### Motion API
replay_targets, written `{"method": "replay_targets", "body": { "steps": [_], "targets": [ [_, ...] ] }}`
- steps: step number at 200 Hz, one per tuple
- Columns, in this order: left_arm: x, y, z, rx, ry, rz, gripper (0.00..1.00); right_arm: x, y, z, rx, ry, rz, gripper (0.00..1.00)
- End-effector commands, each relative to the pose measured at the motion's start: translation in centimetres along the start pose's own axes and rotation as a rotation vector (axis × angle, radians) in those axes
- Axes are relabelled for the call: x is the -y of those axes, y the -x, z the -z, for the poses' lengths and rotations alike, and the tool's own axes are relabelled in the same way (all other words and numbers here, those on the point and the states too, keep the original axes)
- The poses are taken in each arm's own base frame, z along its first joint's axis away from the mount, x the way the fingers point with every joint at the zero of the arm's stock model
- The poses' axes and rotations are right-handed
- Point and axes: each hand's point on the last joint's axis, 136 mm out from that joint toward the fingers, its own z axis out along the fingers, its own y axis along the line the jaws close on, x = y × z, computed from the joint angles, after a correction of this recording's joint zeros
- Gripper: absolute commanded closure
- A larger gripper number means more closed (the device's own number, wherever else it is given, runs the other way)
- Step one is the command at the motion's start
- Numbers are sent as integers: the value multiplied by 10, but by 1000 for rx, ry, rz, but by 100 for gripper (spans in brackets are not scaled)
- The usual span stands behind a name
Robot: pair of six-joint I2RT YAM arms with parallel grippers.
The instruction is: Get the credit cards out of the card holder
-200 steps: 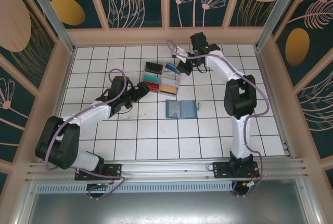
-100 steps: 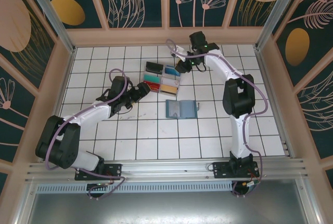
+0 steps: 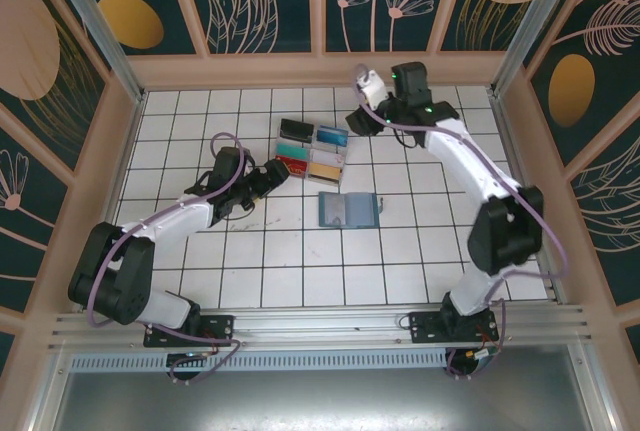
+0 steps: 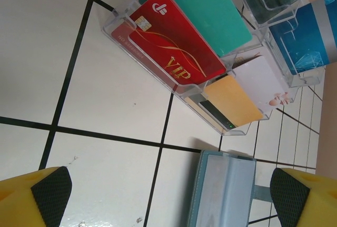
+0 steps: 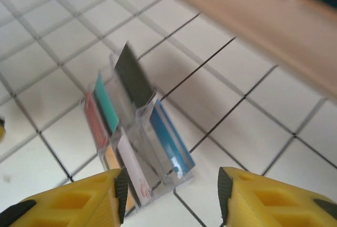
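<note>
A white tiled surface (image 3: 300,261) with dark grout lines is seen, bounded by a pale raised border along its far edge and both sides. A clear plastic tray with divisions (image 3: 346,156) is laid flat on it toward the far middle. The card holder (image 3: 348,209) is laid open just beside the tray's near edge with its two grey-blue pocket faces turned up, and a few small dark specks are seen on the tiles to its left.

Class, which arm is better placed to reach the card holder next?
Probably left: the left gripper, open, faces the card holder; the right gripper points at the tray.
</note>
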Motion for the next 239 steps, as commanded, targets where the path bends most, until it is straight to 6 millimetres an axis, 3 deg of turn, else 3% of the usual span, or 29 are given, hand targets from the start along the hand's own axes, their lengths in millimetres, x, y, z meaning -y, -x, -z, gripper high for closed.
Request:
{"method": "replay_targets", "body": {
  "steps": [1, 25, 49, 83, 109, 147, 198, 239],
  "targets": [
    [-7, 0, -4, 1, 16, -25, 1, 16, -4, 20, 84, -165, -290, 49],
    [-3, 3, -3, 7, 10, -43, 1, 4, -39, 31, 61, -198, -506, 47],
    [0, 5, -3, 7, 13, -57, 1, -15, -89, 25, -67, -229, -685, 47],
    [-1, 8, -6, 13, 25, -59, 1, -68, -144, -2, -222, -274, -639, 36],
    [0, 9, -10, 5, 34, -60, 1, -86, -182, -23, -365, -331, -580, 31],
    [3, 6, -12, -12, 9, -47, 1, -93, -230, -41, -541, -393, -511, 28],
    [8, -2, -16, -56, -33, -40, 2, -96, -268, -50, -654, -409, -507, 29],
    [19, -14, -20, -114, -99, -31, 17, -90, -298, -46, -725, -462, -502, 44]
  ]
}}
